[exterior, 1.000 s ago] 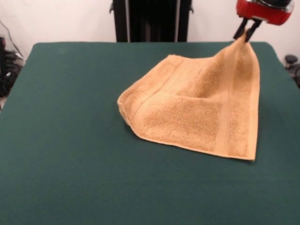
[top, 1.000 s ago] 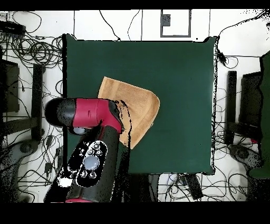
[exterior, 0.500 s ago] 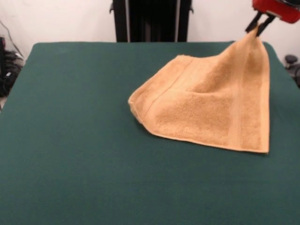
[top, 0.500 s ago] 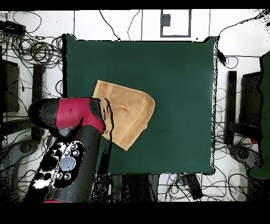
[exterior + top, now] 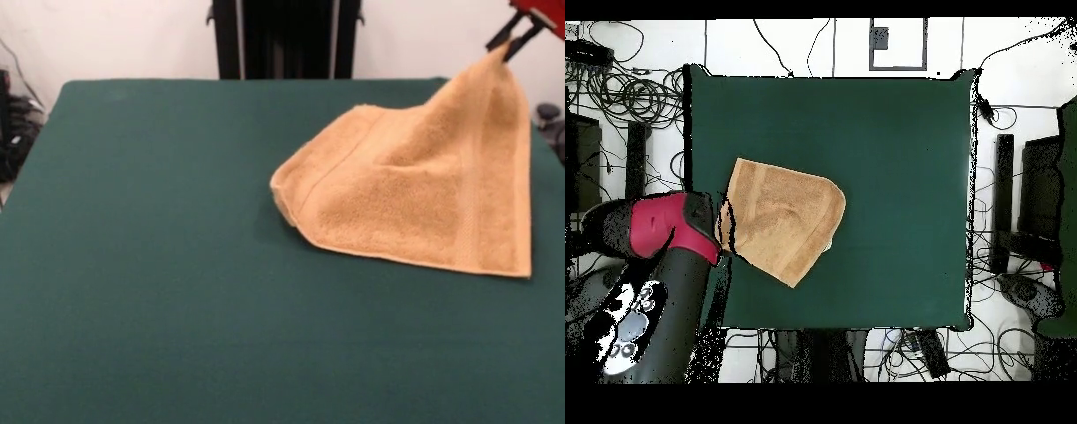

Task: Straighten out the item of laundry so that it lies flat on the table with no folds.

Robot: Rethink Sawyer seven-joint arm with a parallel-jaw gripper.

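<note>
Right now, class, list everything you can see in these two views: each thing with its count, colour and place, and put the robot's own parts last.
towel: one, golden tan, on the right part of the table in the front view, one corner lifted up, the rest trailing on the cloth with a fold at its left end.
table: one, dark green cover, filling most of both views.
cables: many, black, on the floor around the table in the overhead view.
arm: one, red and black, at the table's left edge in the overhead view.
gripper: one, black fingers under a red body, top right corner of the front view, shut on the towel's raised corner.
</note>
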